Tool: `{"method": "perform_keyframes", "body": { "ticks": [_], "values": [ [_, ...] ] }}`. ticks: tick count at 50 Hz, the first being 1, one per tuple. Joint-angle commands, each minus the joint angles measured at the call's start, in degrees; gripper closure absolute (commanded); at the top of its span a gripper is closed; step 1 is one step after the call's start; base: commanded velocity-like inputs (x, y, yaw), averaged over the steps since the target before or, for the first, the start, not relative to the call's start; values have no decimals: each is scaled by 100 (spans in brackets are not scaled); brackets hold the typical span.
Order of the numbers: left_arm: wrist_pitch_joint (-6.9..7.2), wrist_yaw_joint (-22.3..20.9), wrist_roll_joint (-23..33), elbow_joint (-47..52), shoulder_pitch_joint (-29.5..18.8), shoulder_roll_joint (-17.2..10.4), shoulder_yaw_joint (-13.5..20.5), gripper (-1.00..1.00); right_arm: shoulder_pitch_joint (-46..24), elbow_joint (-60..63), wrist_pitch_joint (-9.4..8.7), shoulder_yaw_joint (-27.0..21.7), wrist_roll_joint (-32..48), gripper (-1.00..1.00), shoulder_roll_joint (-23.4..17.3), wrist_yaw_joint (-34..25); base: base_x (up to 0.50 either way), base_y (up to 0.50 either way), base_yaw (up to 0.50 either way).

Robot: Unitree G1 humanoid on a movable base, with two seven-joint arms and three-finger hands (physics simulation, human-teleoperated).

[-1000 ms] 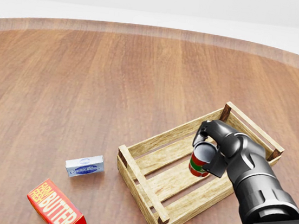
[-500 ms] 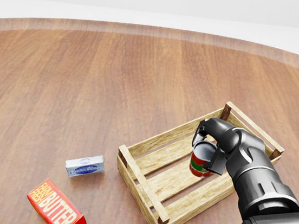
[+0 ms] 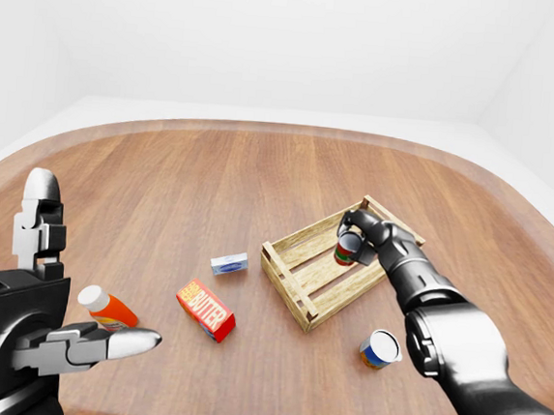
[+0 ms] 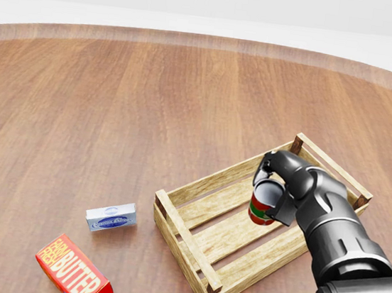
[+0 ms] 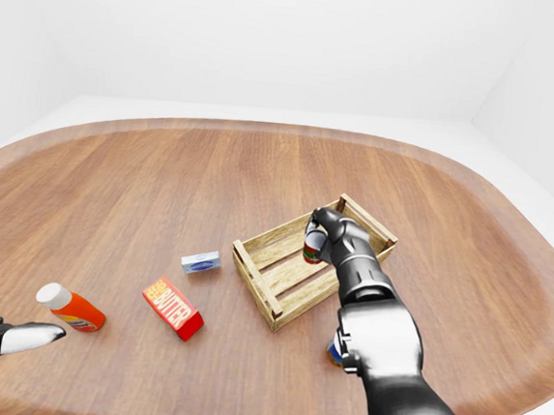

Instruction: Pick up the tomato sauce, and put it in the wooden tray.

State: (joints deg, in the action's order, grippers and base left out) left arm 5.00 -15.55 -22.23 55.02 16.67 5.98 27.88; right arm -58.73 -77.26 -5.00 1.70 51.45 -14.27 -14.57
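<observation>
Red tomato sauce stands upright over wooden tray.

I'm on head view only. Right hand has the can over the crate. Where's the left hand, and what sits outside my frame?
Observer: The left hand is raised at the left-eye view's lower left, fingers open, holding nothing.
Operator: That orange scrap in my bottom-left corner?
Observer: It's an orange bottle with a white cap, lying on its side on the round wooden table, left of the red butter box.
Operator: Anything near the right arm?
Observer: A blue and yellow can stands upright below the slatted wooden tray, close beside the right forearm; the right hand grips the red and green tomato sauce can.
</observation>
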Motion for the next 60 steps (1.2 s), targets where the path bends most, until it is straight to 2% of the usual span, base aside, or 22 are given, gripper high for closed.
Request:
{"method": "perform_keyframes", "body": {
  "ticks": [1,60],
  "values": [
    [0,11,-10,-24,-17,-15,13,-98,61,-1,0,-51,4,100,82,214,0,0,0],
    [0,5,-141,29,-21,-20,158,-98,319,-55,0,-65,-55,100,183,341,0,0,0]
  ]
}}
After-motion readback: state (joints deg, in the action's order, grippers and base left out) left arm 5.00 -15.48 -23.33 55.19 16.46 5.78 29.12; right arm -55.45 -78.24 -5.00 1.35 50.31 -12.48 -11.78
